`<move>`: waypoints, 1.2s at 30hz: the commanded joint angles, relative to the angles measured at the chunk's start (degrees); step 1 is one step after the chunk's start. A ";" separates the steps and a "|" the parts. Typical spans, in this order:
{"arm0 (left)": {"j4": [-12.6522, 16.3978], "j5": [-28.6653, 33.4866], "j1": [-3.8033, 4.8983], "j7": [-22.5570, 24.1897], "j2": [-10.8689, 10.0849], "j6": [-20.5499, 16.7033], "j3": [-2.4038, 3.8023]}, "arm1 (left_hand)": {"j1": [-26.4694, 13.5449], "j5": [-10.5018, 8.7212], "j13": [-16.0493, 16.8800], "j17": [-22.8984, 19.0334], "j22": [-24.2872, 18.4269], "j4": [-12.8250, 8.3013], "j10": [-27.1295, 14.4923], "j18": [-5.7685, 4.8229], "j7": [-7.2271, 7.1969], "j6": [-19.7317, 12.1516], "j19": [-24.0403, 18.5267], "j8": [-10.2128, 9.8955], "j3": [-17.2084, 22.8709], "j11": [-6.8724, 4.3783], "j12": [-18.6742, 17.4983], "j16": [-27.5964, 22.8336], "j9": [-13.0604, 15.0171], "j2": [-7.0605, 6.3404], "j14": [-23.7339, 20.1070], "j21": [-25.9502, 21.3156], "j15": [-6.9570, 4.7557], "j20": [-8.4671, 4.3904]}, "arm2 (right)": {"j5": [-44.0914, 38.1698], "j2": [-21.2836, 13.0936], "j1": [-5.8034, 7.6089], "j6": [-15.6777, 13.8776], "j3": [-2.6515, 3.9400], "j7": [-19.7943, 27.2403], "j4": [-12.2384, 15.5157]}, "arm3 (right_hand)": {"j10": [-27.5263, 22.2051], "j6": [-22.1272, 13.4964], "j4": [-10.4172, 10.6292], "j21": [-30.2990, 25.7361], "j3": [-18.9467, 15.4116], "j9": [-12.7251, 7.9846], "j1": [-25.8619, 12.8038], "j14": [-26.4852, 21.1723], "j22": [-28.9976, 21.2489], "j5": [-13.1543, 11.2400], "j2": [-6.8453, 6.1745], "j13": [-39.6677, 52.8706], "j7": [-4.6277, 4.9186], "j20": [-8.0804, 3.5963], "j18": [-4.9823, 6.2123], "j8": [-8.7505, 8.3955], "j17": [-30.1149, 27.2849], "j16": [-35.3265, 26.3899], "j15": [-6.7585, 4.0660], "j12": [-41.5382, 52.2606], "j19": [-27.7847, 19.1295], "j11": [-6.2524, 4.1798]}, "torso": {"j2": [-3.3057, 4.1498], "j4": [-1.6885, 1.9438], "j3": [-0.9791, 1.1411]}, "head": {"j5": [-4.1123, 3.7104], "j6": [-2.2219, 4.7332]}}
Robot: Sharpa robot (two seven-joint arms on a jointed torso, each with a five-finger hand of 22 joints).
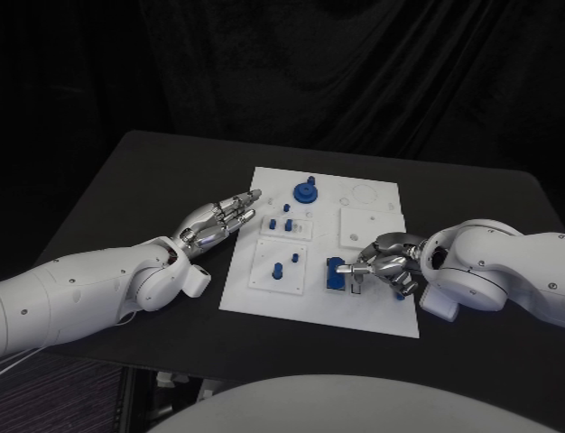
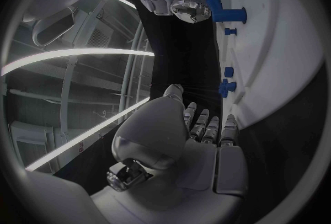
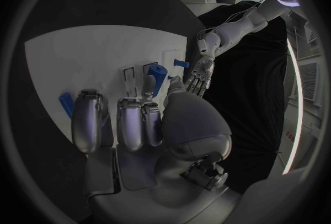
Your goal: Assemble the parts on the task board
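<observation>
Nearest the head camera, at the near right corner of the white task board [image 1: 374,311], the right hand [image 1: 380,266] rests over the board with its fingers curled downward near a blue part [image 1: 336,273], a rectangular block standing at the board's near edge. From the right wrist view the same hand [image 3: 141,124] lies with its fingers curled down toward the board [image 3: 83,53]; a blue cylinder-like piece [image 3: 156,79] sits just by the fingertips, and another blue piece [image 3: 66,104] shows beside the outer finger. Whether the fingers actually grip the block or only touch it cannot be told from these views. Across the board, the left hand [image 1: 220,219] hovers at the board's left edge, released, its fingers stretched out and slightly apart, holding nothing; the fingertips reach just to the board's rim. The left wrist view shows this hand [image 2: 200,141] extended flat toward the board [image 2: 276,58], with small blue pegs [image 2: 226,87] standing close ahead of the fingertips and a larger blue peg [image 2: 231,14] farther off near the other hand. On the board's far part stands a round blue knob [image 1: 308,191], with several small blue pegs [image 1: 282,222] in the middle section and two more blue pieces [image 1: 277,269] in the near-left panel. Beneath everything lies the black surface [image 1: 140,171].
</observation>
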 commanded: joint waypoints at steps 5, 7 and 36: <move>-0.09 0.09 -0.08 8.23 0.22 0.79 0.06 | 0.30 -0.22 -0.06 -0.07 0.05 0.11 -0.04 0.14 0.11 -0.15 -0.06 -0.15 0.32 0.31 -0.28 -0.21 -0.05 0.41 -0.02 -0.15 0.49 0.32 | -3.69 -0.15 0.02 1.51 0.01 0.64 0.20 | 5.96 -0.85 0.14 0.38 -0.75 3.37 0.77 4.16 11.73 -1.24 -0.02 15.07 -0.69 -0.89 0.32 3.60 4.63 0.27 -0.90 0.14 2.15 -0.92 | 0.01 -0.07 0.02 | 0.08 -0.01; -0.14 0.09 -0.09 8.23 0.26 0.82 0.06 | 0.31 -0.21 -0.06 -0.07 0.08 0.09 -0.04 0.16 0.14 -0.12 -0.04 -0.14 0.34 0.32 -0.26 -0.21 -0.04 0.42 -0.02 -0.15 0.53 0.37 | -3.79 -0.05 0.01 1.71 0.01 0.52 0.02 | 5.96 -0.86 0.26 0.37 -0.82 3.79 0.69 4.15 11.72 -1.37 0.07 15.07 -0.80 -0.96 0.33 4.02 4.61 0.26 -0.97 0.14 2.15 -1.01 | -0.01 -0.06 0.02 | 0.06 -0.01; -0.72 0.09 -0.24 8.03 0.65 1.34 0.06 | 0.35 -0.20 -0.06 -0.07 0.08 0.04 -0.06 0.18 0.19 -0.31 -0.03 -0.16 0.42 0.35 -0.32 -0.21 -0.06 0.46 -0.02 -0.14 0.75 0.57 | -3.91 1.50 -0.24 3.85 0.00 -0.77 -1.67 | 5.96 -2.10 -2.94 0.04 0.36 6.37 5.85 4.07 11.63 1.88 0.25 15.07 -1.25 -1.44 0.38 5.27 4.15 0.03 -1.40 0.14 2.04 -1.47 | 0.03 0.00 -0.06 | 0.28 -0.01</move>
